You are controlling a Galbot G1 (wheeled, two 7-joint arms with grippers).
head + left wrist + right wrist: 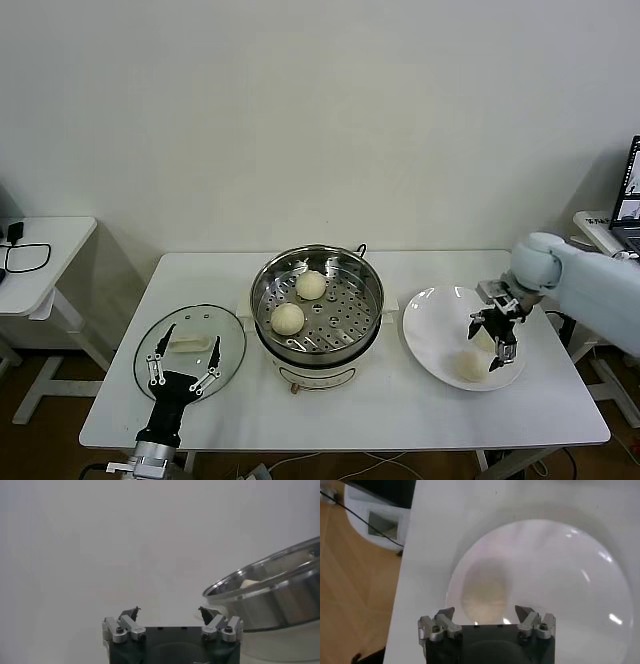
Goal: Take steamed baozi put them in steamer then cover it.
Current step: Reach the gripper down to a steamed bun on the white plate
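A white rectangular table [400,415] stood against the pale wall. Three things lay directly on it in a row. Toward the robot's left: a clear glass lid [190,352] with a white handle, lying flat. Centre: a white cooker base [315,377] carrying the steel steamer [316,300]. Toward the robot's right: a white plate [440,330], just beside the cooker.
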